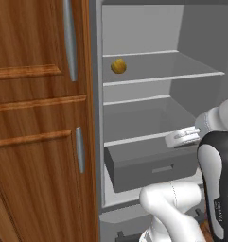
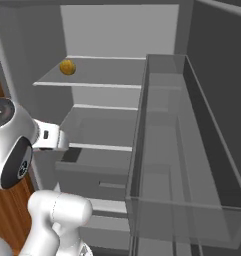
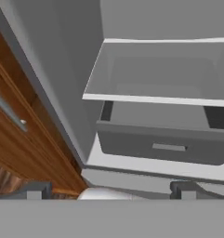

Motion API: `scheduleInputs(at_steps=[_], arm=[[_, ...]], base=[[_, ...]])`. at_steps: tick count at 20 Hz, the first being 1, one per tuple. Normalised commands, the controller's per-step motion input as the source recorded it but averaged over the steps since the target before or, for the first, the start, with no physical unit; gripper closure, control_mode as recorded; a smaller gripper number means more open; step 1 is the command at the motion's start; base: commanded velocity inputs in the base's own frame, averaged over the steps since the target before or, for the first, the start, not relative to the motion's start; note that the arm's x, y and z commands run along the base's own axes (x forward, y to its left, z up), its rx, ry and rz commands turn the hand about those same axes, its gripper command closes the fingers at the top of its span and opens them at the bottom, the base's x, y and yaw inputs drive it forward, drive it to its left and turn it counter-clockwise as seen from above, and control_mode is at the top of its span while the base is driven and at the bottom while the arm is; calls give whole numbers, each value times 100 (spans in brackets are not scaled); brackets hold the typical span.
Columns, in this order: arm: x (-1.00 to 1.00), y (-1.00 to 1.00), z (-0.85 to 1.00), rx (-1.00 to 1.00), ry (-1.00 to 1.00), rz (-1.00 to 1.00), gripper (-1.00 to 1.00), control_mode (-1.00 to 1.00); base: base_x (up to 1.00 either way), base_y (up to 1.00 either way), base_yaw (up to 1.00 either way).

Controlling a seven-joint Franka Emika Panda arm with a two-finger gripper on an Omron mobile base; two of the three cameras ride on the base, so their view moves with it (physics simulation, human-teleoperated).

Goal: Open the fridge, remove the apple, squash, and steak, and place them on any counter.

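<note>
The fridge stands open, its door swung out to the right. A rounded yellow-orange squash lies alone at the left of the upper shelf. My gripper is open and holds nothing. It hovers at the front of the lowest shelf, well below the squash, just above the grey inner drawer. The lower shelf is bare. The apple, the steak and the counter are out of view.
A brown wooden cabinet with silver handles borders the fridge on the left. The open door carries a clear bin that juts out close on my right. My own arm rises in front of the drawer.
</note>
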Motion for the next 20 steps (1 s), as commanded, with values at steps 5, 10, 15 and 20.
scheduleInputs(at_steps=[5,10,15,20], arm=[[1,0,0,0,2,0,-100,-100],[13,0,1,0,14,0,-100,-100],[29,-10,12,0,6,1,-100,-100],[70,0,27,10,-7,6,-100,-100]], base=[[28,-2,0],[0,0,0],[0,0,0],[0,0,0]])
